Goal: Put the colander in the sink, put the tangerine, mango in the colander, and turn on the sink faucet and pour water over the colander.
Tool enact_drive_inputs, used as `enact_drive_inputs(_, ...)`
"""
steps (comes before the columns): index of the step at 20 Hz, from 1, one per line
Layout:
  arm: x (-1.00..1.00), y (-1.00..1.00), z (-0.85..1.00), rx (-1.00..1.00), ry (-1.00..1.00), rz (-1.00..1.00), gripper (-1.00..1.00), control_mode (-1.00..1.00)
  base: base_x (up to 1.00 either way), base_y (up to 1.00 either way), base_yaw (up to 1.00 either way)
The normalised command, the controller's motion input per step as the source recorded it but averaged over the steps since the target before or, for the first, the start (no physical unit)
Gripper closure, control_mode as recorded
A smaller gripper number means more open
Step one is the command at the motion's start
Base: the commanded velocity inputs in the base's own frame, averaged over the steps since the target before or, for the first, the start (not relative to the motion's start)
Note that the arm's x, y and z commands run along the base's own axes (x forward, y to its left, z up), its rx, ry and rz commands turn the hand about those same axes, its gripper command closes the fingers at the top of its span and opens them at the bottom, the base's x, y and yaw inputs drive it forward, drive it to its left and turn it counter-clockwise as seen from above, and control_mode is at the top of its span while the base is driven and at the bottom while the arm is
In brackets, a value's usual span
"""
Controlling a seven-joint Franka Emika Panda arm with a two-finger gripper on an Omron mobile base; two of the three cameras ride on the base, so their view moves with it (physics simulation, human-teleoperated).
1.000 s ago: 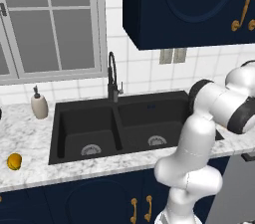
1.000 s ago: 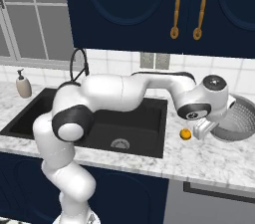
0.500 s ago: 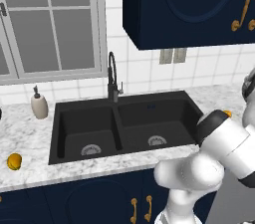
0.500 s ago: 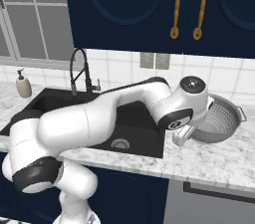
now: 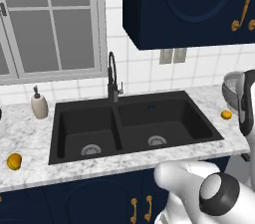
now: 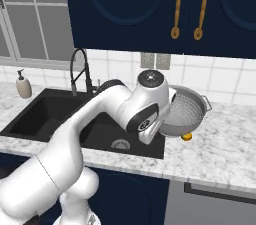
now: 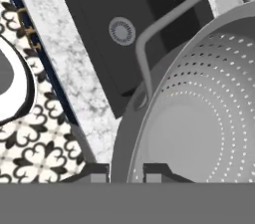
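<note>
The silver perforated colander [image 6: 189, 110] hangs tilted above the right counter, just past the sink's right edge. My gripper [image 7: 127, 172] is shut on its rim, one fingertip [image 7: 97, 172] outside the bowl and the other inside; the colander [image 7: 199, 118] and its handle [image 7: 185, 15] take up the right of the hand view. The colander [image 5: 232, 88] is partly hidden by my arm in the left base view. The small orange tangerine [image 6: 186, 137] [image 5: 226, 114] lies on the counter below it. The yellow mango [image 5: 14, 161] rests on the left counter. The black double sink [image 5: 134, 118] is empty, with the black faucet [image 5: 112, 76] behind its divider.
A beige soap dispenser [image 5: 39, 104] stands on the counter left of the sink. Dark blue wall cabinets [image 6: 165, 9] hang above the counter. A round steel drain [image 7: 122, 31] shows in the basin below the colander's handle.
My arm has swung left, carrying the colander off the right counter towards the sink and tilting it. The tangerine has stayed on the counter.
</note>
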Motion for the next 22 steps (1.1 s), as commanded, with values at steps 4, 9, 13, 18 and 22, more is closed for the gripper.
enact_drive_inputs(4, 0.00, 0.85, 0.27, 0.00, 0.00, 0.20, 1.00, -1.00, 0.00, 0.00, 0.00)
enact_drive_inputs(9, 0.00, 0.67, 0.13, 0.00, 0.00, 0.20, 1.00, -1.00, 0.00, 0.00, 0.00)
enact_drive_inputs(13, 0.00, 0.73, 0.25, 0.00, 0.01, 0.20, 1.00, -1.00, 0.00, 0.00, 0.00)
enact_drive_inputs(18, -0.05, 0.88, 0.21, 0.00, 0.03, 0.18, 1.00, -1.00, 0.00, 0.00, 0.00)
enact_drive_inputs(22, -0.10, 1.00, 0.21, 0.00, 0.07, 0.16, 1.00, -1.00, 0.00, 0.00, 0.00)
